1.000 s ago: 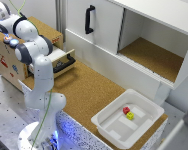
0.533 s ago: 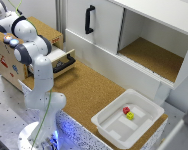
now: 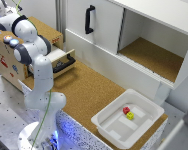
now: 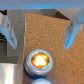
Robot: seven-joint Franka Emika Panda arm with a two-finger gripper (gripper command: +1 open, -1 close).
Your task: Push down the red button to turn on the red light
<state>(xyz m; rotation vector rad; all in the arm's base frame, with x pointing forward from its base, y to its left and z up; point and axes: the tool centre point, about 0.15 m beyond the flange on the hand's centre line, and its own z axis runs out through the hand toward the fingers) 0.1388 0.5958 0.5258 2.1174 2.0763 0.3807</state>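
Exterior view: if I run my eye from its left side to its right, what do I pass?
Wooden box → white robot arm → open drawer → black cabinet handle → white tray, holding a red block and then a yellow block → open cabinet compartment.

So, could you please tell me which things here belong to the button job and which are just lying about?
Belongs to the job:
- button, glowing orange-red in the wrist view
- pincer, jaws open above it

Just lying about:
- white tray
- red block and yellow block, both in the tray
- open drawer
- open cabinet
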